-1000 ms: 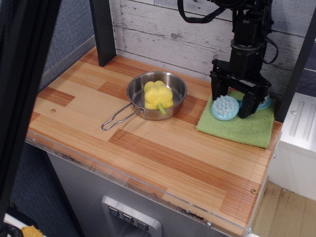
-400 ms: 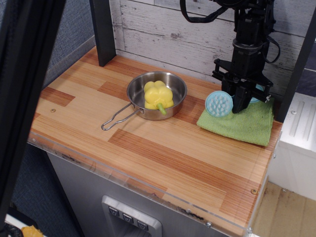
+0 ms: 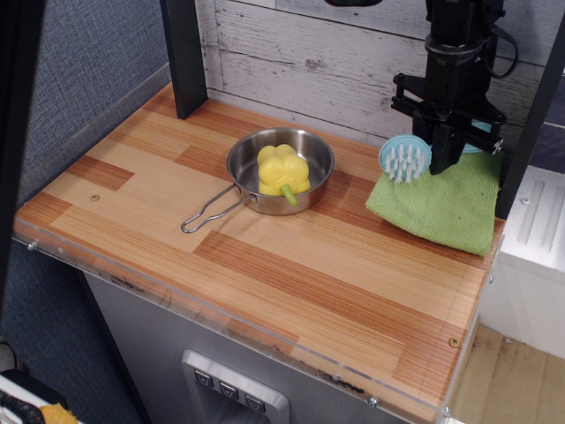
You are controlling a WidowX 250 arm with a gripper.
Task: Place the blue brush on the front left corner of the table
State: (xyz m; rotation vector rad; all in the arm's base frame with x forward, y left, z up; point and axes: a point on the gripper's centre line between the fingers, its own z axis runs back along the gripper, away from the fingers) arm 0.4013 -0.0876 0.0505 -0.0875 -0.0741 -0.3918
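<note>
The blue brush hangs tilted in my gripper, bristles facing left toward the camera, lifted above the green cloth at the back right of the table. The gripper is shut on the brush's handle, which is mostly hidden behind the black fingers; a bit of blue shows on the right side. The cloth's far edge is pulled up with the gripper. The front left corner of the table is far from the gripper.
A steel pan with a wire handle holds a yellow pepper at the table's middle back. A black post stands at the back left. A clear acrylic rim edges the front. A white box is right of the table.
The gripper closed on the brush and rose, lifting the brush off the cloth and tilting it. The cloth's far edge lifted too. The dark foreground bar at left shifted further left.
</note>
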